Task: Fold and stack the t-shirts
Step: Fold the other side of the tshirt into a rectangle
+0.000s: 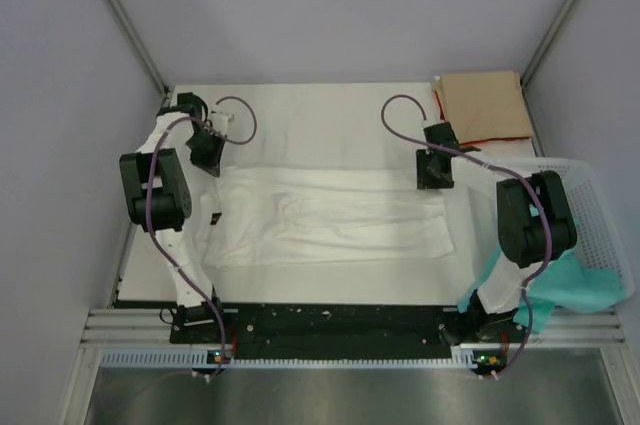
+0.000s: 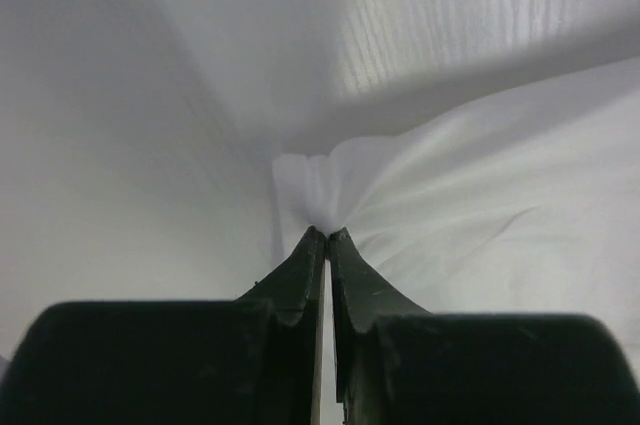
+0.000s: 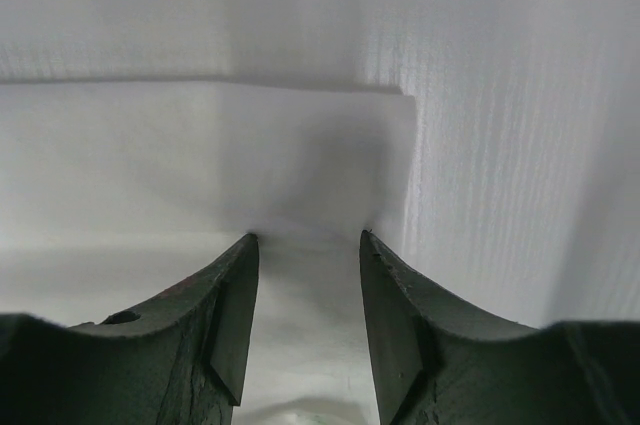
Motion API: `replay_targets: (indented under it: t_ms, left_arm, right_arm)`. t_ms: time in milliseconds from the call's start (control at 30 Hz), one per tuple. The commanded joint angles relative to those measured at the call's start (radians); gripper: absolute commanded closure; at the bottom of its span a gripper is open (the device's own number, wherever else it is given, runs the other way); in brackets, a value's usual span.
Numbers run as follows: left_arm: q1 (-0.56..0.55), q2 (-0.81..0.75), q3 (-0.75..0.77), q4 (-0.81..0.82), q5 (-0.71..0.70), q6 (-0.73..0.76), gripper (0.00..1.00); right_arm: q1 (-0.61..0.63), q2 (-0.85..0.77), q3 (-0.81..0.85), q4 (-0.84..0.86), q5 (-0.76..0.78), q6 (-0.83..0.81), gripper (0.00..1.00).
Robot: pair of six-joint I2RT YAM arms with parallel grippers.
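A white t-shirt (image 1: 330,215) lies folded into a long band across the middle of the table, plain side up. My left gripper (image 1: 207,157) is at its far left corner, shut on a pinch of the white cloth (image 2: 325,190). My right gripper (image 1: 434,175) is at the far right corner, open, its fingertips pressed down on the white cloth (image 3: 300,165) near the corner edge. A folded tan t-shirt with red edge (image 1: 485,107) lies at the far right corner of the table.
A white mesh basket (image 1: 590,225) stands off the table's right side, with a teal cloth (image 1: 560,290) hanging from it by the right arm's base. The white table mat (image 1: 320,115) shows beyond the shirt.
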Motion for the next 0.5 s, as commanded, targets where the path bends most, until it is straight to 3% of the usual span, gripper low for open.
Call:
replay_targets:
  t_ms: [0,67,133,333,467]
  left_arm:
    - [0.012,0.023,0.005,0.003,-0.055,0.015,0.80]
    - [0.012,0.017,0.006,0.002,-0.071,0.007,0.60]
    - [0.011,-0.012,0.005,0.004,-0.083,0.001,0.47]
    - [-0.017,-0.205,-0.068,0.002,-0.076,0.015,0.47]
    - [-0.121,-0.357,-0.240,-0.021,0.052,0.077,0.50]
  right_arm:
    - [-0.008,-0.107,0.028,-0.069,0.080,-0.034,0.55]
    - [-0.010,-0.153,0.026,-0.080,0.088,-0.038,0.55]
    - [-0.010,-0.189,0.025,-0.092,0.088,-0.037,0.56]
    - [0.003,-0.259,-0.010,-0.062,-0.114,-0.002,0.69]
    - [0.004,-0.225,-0.047,-0.002,-0.189,0.049,0.80]
